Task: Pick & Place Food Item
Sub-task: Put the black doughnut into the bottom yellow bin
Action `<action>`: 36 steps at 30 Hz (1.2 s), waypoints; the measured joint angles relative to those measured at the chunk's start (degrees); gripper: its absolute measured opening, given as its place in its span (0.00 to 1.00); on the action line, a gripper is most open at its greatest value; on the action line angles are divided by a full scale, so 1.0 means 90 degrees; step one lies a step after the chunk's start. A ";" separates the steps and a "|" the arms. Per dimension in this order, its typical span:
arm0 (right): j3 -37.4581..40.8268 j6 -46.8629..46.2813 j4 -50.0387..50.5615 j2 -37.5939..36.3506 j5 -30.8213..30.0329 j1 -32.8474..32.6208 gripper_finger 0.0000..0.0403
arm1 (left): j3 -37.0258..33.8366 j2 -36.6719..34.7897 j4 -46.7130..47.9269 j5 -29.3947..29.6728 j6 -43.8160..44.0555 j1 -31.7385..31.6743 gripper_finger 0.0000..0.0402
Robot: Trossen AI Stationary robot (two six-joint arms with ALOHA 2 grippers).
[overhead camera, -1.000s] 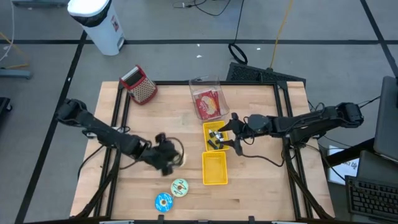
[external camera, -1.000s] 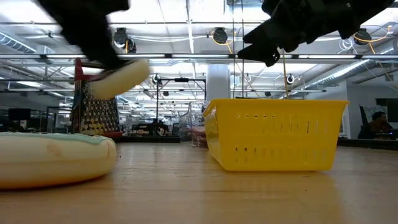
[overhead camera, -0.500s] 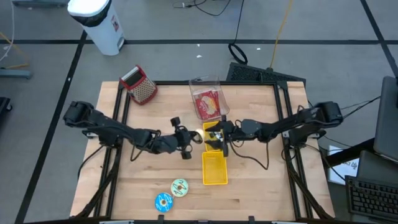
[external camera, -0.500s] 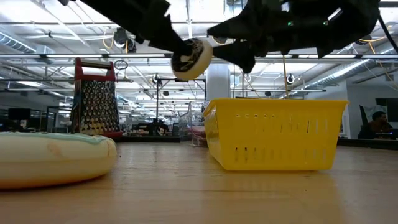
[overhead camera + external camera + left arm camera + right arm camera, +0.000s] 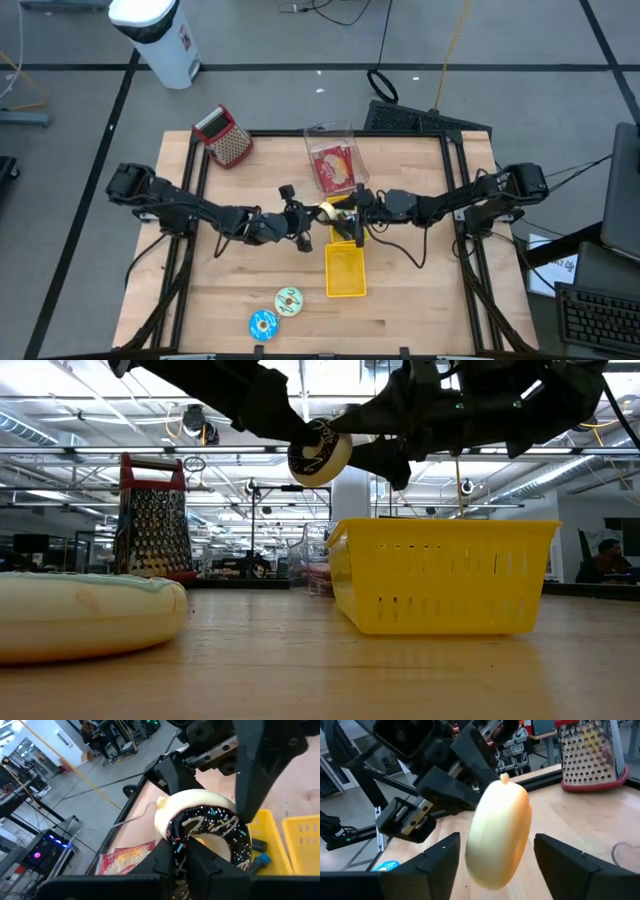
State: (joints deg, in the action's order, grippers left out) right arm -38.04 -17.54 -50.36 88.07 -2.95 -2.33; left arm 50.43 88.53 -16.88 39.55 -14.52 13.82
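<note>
A doughnut (image 5: 205, 827) with dark icing and sprinkles hangs in the air over the table's middle, beside the far yellow basket (image 5: 345, 222). My left gripper (image 5: 304, 224) comes from the table's left and is shut on it. My right gripper (image 5: 338, 214) comes level from the right and is open. Its two fingers (image 5: 440, 865) stand on either side of the doughnut's pale underside (image 5: 500, 837), with a gap on each side. My left gripper pinches the doughnut's ring at its edge (image 5: 181, 845) between its two fingers, coming nearly level from the table's left. The doughnut stands on edge, lifted clear of the table and well above the basket's rim (image 5: 440, 528).
A second yellow basket (image 5: 346, 272) lies nearer the front edge. Two more doughnuts (image 5: 289, 300) (image 5: 263, 324) lie at the front left of it. A metal grater (image 5: 226, 138) and a clear box with a red packet (image 5: 333, 160) stand at the far side.
My left gripper has carried the doughnut up and toward the table's right and far side, rolling so the doughnut now stands on edge. My right gripper has moved level toward the left, and its fingers now flank the doughnut.
</note>
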 joint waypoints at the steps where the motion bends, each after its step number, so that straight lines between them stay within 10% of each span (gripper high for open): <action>1: 0.0000 -0.0046 0.0035 0.0000 -0.0002 0.0000 0.58 | 0.0000 0.0000 -0.0020 -0.0002 -0.0002 0.0002 0.08; 12: 0.0000 -0.0025 0.0090 -0.0002 0.0030 -0.0006 0.15 | 0.0000 0.0000 -0.0234 -0.0061 0.0585 0.0007 0.08; 24: -0.0005 0.0295 0.0149 -0.0029 0.0624 0.0016 0.06 | 0.0478 -0.0537 0.0554 -0.0406 0.0697 0.0490 0.59; 36: -0.0005 -0.0925 0.1698 -0.0040 0.4174 -0.0244 0.03 | 0.0550 -0.0961 0.1581 -0.0356 0.1567 0.0787 0.74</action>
State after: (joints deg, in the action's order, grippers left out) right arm -38.09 -25.87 -35.08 87.71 34.62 -4.52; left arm 55.38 79.88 -2.66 36.34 -0.42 20.90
